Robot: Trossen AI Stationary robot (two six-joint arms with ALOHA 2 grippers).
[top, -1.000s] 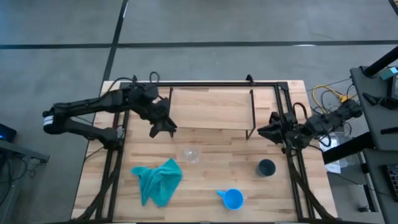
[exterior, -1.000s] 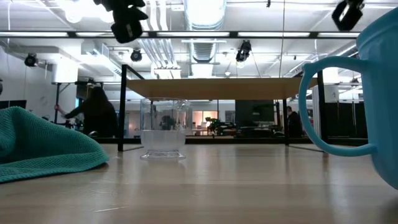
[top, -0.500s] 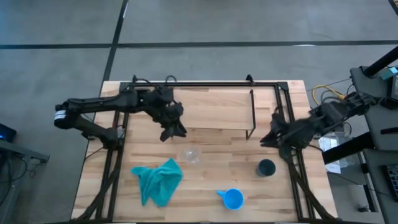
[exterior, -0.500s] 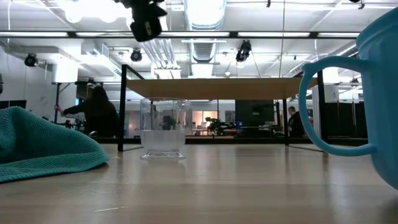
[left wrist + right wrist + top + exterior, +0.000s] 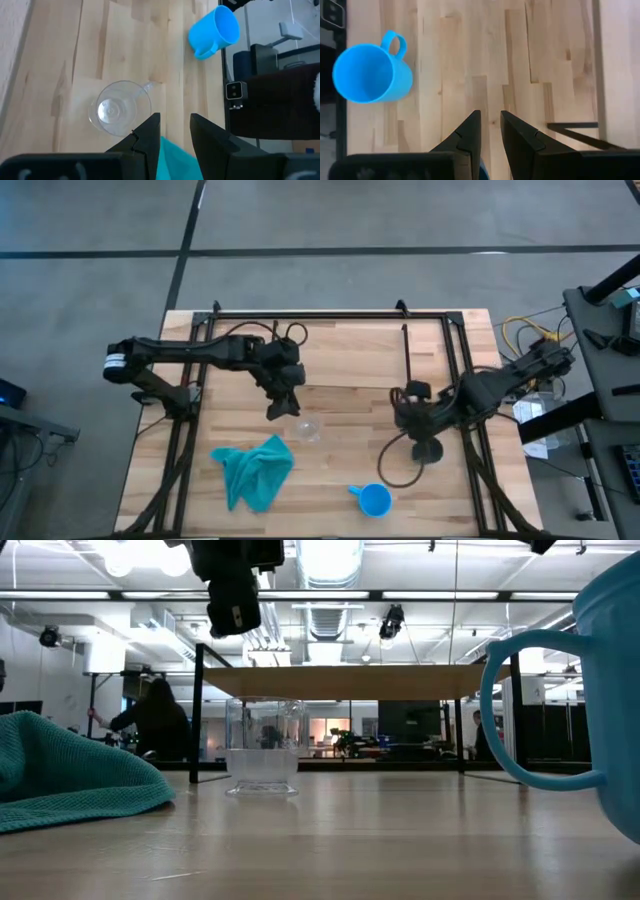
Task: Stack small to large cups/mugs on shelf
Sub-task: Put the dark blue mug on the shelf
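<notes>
Opening reach: left gripper (image 5: 279,411), fingers (image 5: 150,131) slightly apart and empty, hangs just beside the clear cup (image 5: 308,428) on the worktop (image 5: 340,455); next, lower around it, while right gripper (image 5: 412,406), also empty, poises above the navy cup (image 5: 430,449).

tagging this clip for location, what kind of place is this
Probably a robotics lab or industrial workspace. The wooden table stands on bare concrete floor, exposed ducts run across an open ceiling, and a person works at a distant bench.

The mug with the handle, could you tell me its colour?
Bright blue mug; the right wrist view shows it best.
</notes>
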